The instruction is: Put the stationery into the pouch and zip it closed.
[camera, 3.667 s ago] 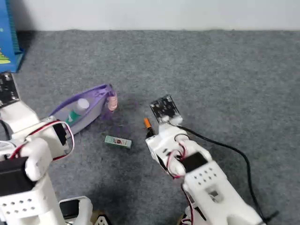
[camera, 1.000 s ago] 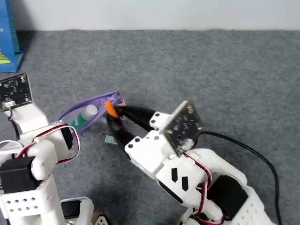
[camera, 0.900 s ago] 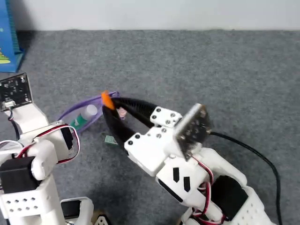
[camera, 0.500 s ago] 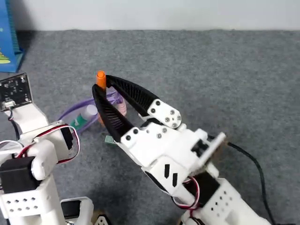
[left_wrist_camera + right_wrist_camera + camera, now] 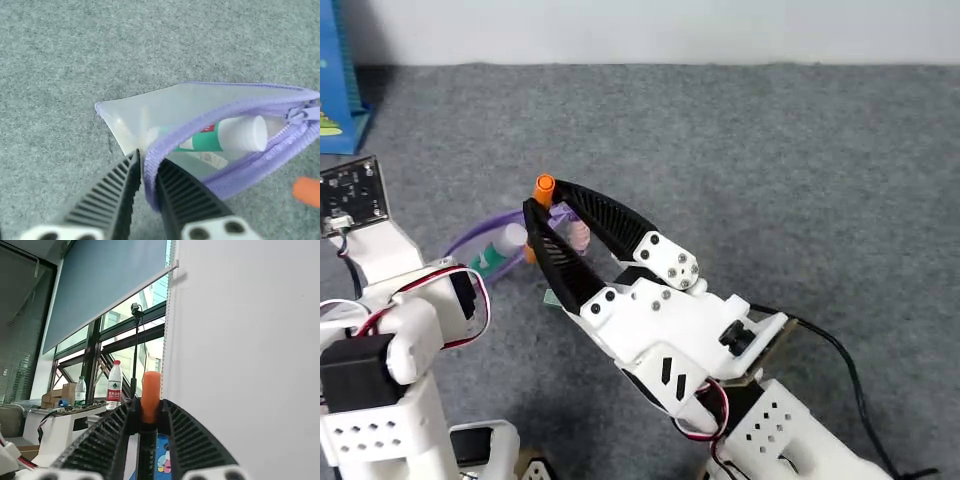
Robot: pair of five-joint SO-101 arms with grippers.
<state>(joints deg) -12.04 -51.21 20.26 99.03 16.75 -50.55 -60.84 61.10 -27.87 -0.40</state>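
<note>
- Pouch (image 5: 200, 105), left on the counter (image 5: 770, 150): light, floppy film. The left gripper's (image 5: 142, 162) fingers pinch its zipper rim, probably the firmest hold.
- Pen (image 5: 151, 395): stiff, light, likely slick. The right gripper's (image 5: 148, 415) fingers clamp it upright by the pouch's right end.

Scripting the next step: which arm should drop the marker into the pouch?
Right gripper: its jaws hold the orange-capped marker near the open pouch; left gripper's jaws pinch the pouch's edge.
</note>
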